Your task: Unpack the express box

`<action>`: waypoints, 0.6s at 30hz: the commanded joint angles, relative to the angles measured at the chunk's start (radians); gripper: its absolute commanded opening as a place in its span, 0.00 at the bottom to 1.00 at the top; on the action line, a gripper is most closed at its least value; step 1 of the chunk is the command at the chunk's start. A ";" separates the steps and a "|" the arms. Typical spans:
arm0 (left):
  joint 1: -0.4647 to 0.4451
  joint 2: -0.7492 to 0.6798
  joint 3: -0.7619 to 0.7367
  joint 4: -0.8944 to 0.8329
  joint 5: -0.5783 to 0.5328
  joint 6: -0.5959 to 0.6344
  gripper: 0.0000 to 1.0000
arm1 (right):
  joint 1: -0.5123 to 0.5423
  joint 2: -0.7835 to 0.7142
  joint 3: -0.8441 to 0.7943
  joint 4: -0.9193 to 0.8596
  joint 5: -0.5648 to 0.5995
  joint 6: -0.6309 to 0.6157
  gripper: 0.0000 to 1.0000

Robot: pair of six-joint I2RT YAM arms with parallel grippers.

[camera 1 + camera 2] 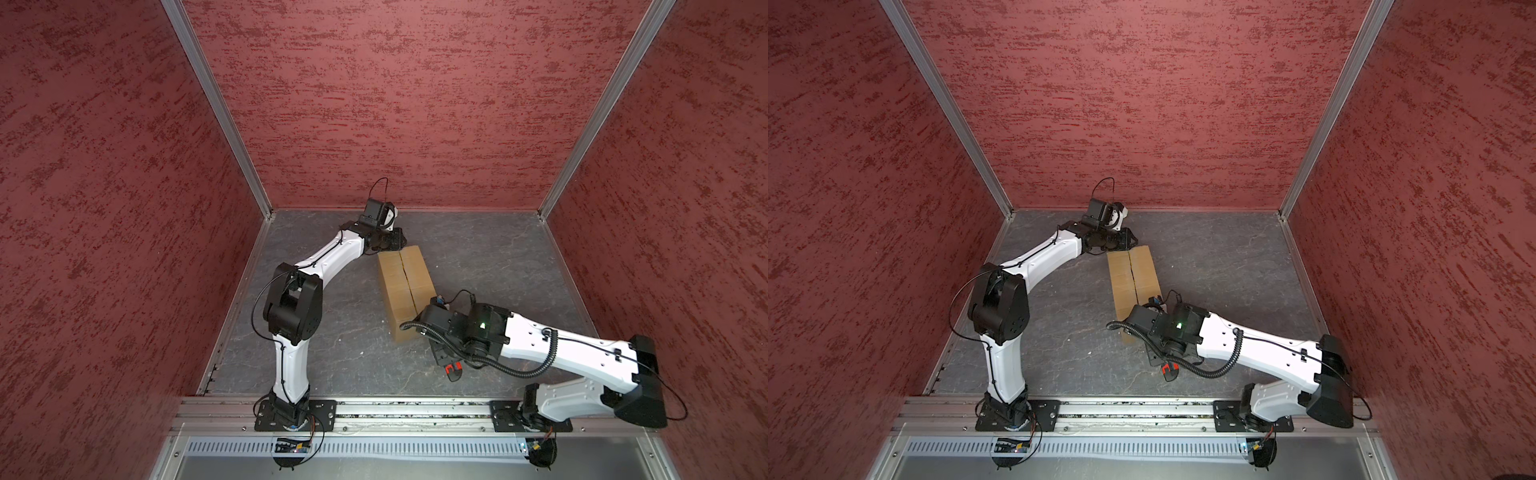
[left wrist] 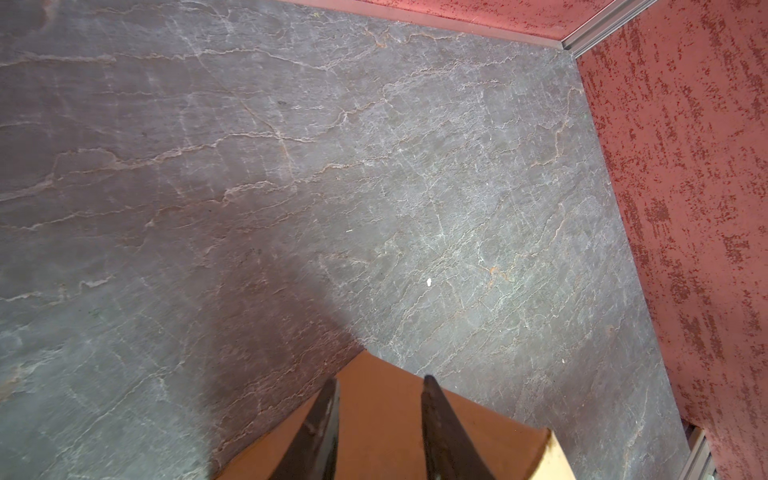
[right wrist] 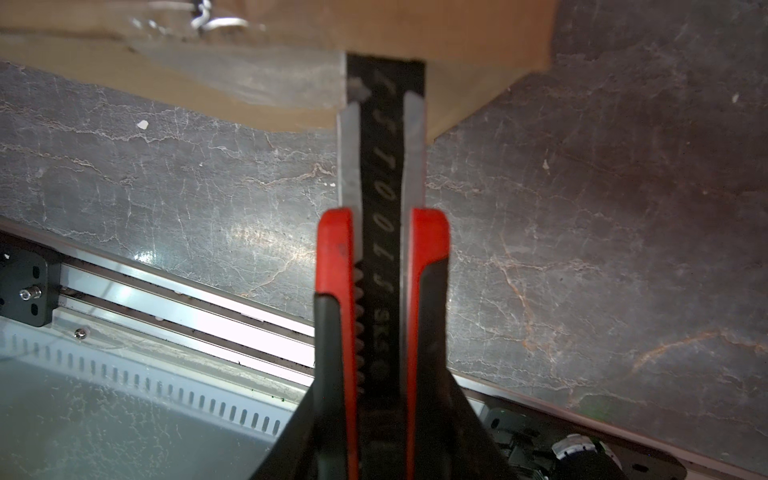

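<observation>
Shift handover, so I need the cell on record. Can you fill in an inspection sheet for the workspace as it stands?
Surface: grey veined stone-look table, no damage seen.
Job's things: express box lies flat, top flaps shut along the centre seam; utility knife blade meets its near end.
Clutter: a few white specks; nothing else seen.
Grippers: left gripper open over the box's far corner; right gripper shut on the knife.
Cables: corrugated hose loops beside the right arm's wrist.
Surroundings: red textured walls, aluminium rail in front.
</observation>
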 commanded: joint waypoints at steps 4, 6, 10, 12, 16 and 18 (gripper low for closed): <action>-0.016 -0.037 -0.016 0.008 0.027 -0.020 0.34 | -0.014 0.007 0.034 0.035 0.027 -0.015 0.04; -0.016 -0.037 -0.016 0.008 0.026 -0.019 0.34 | -0.014 0.005 0.031 0.037 0.027 -0.013 0.04; -0.015 -0.040 -0.016 0.008 0.027 -0.020 0.34 | -0.017 0.005 0.028 0.040 0.027 -0.014 0.04; -0.014 -0.040 -0.016 0.008 0.027 -0.022 0.34 | -0.017 0.006 0.028 0.042 0.027 -0.014 0.04; -0.014 -0.040 -0.015 0.010 0.029 -0.021 0.34 | -0.019 0.007 0.027 0.042 0.024 -0.018 0.04; -0.013 -0.040 -0.013 0.009 0.030 -0.022 0.34 | -0.020 0.008 0.028 0.043 0.022 -0.020 0.04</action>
